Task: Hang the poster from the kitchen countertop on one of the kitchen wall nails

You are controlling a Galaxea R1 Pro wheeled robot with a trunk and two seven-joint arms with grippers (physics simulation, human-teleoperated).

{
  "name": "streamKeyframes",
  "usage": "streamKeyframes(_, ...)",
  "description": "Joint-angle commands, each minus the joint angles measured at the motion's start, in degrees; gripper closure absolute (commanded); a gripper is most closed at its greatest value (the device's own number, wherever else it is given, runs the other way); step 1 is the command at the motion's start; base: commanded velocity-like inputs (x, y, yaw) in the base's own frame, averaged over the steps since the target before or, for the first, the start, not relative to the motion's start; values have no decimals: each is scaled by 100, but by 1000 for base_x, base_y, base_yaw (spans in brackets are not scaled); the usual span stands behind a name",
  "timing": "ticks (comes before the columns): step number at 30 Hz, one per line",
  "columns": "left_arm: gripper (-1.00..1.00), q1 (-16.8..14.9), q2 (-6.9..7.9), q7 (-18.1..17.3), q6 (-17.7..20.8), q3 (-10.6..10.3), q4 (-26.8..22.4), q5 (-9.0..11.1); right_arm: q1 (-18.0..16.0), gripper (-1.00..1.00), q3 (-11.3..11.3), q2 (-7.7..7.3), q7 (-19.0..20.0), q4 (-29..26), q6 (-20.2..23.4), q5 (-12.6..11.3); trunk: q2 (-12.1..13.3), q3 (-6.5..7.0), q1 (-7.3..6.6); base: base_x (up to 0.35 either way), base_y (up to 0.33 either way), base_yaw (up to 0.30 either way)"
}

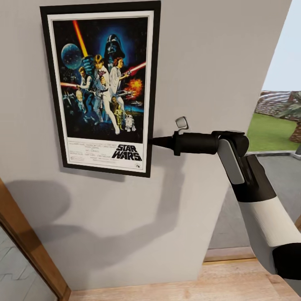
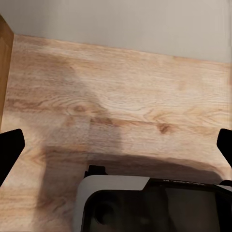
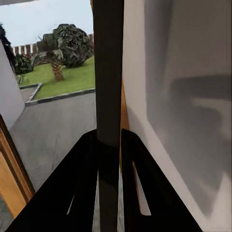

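The right gripper (image 1: 153, 141) is pinching the right edge of the poster (image 1: 100, 88), low on the frame beside the title; in the right wrist view its two fingers (image 3: 84, 179) are closing on the thin black frame edge (image 3: 108, 77), which is running straight out from between them. The poster is extending from the gripper away across the grey wall (image 1: 200, 62), held just off it and tilting a little off square.

The step in hand looks like the hanging itself. To do it well, the gripper should be keeping its clamp until the frame's top is clearly catching on a nail; no nail is visible, as it would be hiding behind the poster. Easing the frame slightly down along the wall, then loosening slowly and watching for a slip, seems the safer course.

The left gripper (image 2: 116, 145) is hanging well away, its fingertips (image 2: 9, 147) standing wide apart and holding nothing over the wooden floor (image 2: 121, 87).
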Motion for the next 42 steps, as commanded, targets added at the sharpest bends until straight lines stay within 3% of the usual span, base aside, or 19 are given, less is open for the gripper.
streamKeyframes(1,-100,-1,-2,-36,2,13,-3,29,-6,100,4,-4,6,0,29,-25,-12,-12,4,4,-39,0)
streamKeyframes(42,-100,-1,-2,-36,2,13,2,29,153,100,17,-4,266,-44,-186,-34,-12,-12,4,0,-3,0)
